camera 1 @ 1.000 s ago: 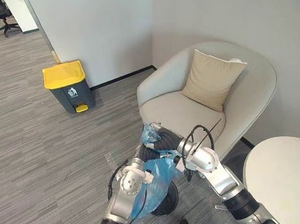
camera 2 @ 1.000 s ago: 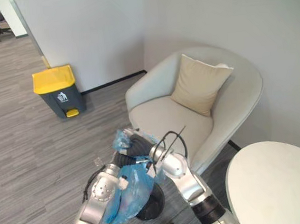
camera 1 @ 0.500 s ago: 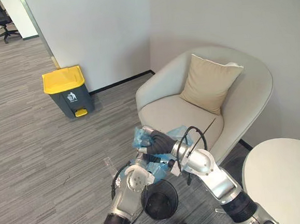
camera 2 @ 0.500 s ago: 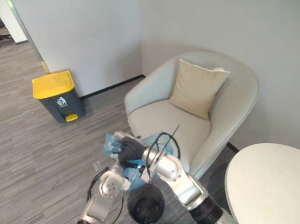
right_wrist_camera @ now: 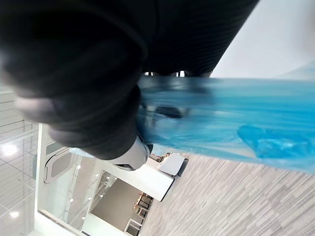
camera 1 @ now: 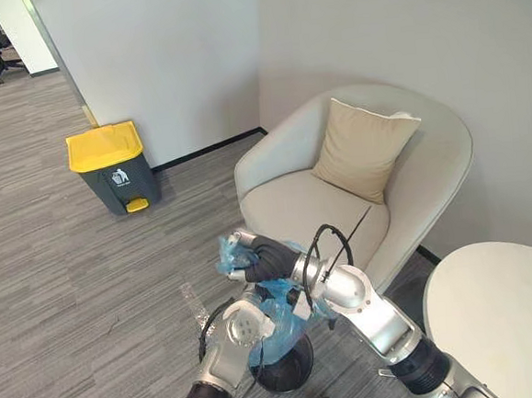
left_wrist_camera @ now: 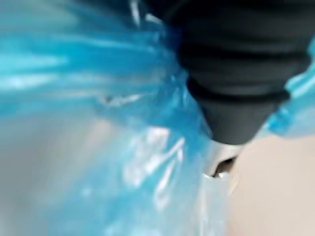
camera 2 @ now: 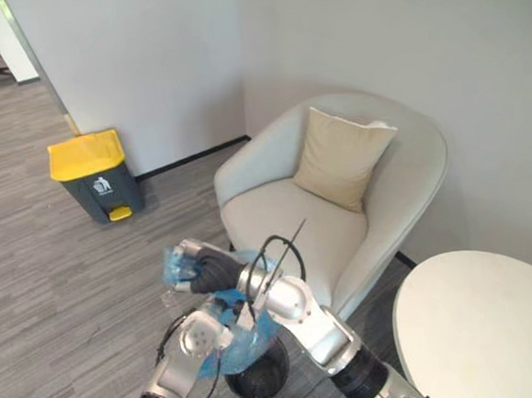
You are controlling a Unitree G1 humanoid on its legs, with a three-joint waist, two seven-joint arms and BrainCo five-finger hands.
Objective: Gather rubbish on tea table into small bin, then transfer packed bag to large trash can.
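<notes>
Lowered slightly, bag [camera 1: 285, 319] hangs over bin [camera 1: 297, 378], neck seemingly clenched in right hand [camera 1: 260, 258]; left hand [left_wrist_camera: 236, 73] grasp unclear.

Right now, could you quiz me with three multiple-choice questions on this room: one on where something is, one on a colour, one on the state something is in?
1. Where does the large trash can stand?
A) on the floor by the wall, left of the armchair
B) on the armchair's seat
C) on the round table

2. What colour is its lid?
A) red
B) green
C) yellow

3. What is happening with the blue bag?
A) it lies flat on the floor
B) it is held up over the small black bin
C) it sits inside the large trash can

Answers:
1 A: it stands on the floor against the wall.
2 C: the lid is bright yellow on a grey body.
3 B: the right hand clutches the bag's bunched top above the bin.
</notes>
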